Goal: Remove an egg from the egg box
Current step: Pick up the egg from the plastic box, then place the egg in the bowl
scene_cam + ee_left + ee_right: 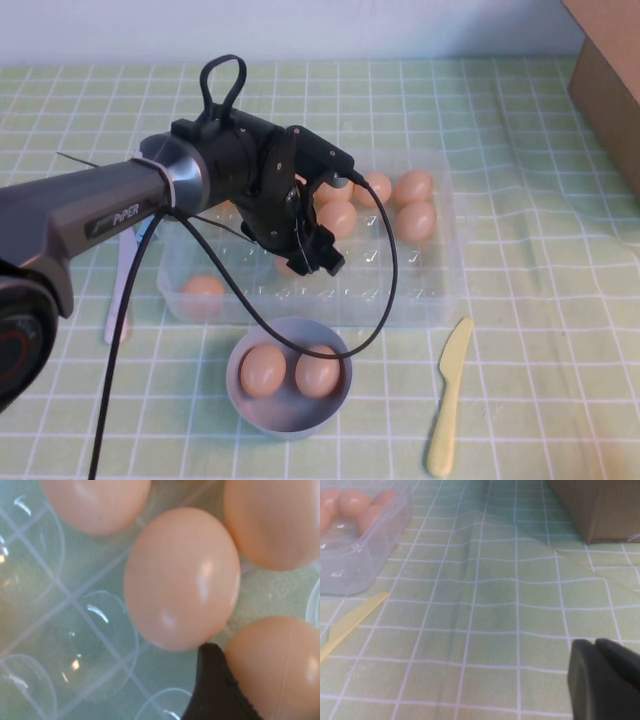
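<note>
Left gripper [318, 252] is down inside the egg box [440, 290], right beside the egg [181, 577] sitting in its cup; its jaws stand partly open. Right gripper [602, 680] hangs low over the bench [495, 605], jaws pressed together.

A: Where is the egg box [440, 290]?
B: Mid-bench. The left end effector [318, 222] hangs over its middle, just beside the egg [338, 218]; more eggs sit in its back right cups, one [203, 293] at its front left.
A: And before it?
B: A bowl [288, 417] holding two eggs near the front edge, a knife [447, 394] to its right, a spoon [119, 285] left of the box.
A: The right end effector [604, 680]?
B: Above bare bench near a cardboard box [610, 70] at the back right corner.
</note>
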`<act>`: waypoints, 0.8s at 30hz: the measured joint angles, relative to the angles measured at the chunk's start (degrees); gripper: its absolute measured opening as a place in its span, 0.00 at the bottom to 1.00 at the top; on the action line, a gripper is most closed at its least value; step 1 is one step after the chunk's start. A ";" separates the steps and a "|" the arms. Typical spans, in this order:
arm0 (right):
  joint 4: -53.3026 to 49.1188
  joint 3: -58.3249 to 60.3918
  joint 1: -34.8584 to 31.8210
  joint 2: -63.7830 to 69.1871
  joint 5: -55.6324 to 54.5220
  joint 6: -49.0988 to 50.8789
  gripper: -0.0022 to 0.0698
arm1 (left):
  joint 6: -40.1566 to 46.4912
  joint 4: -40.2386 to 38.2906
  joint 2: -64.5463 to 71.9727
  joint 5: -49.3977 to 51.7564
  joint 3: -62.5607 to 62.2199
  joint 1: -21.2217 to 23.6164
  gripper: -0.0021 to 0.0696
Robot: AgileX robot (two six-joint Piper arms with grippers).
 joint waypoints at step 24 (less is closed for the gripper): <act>0.00 0.00 0.00 -0.12 0.00 0.00 0.01 | 0.97 1.43 -16.33 12.81 0.00 0.00 0.53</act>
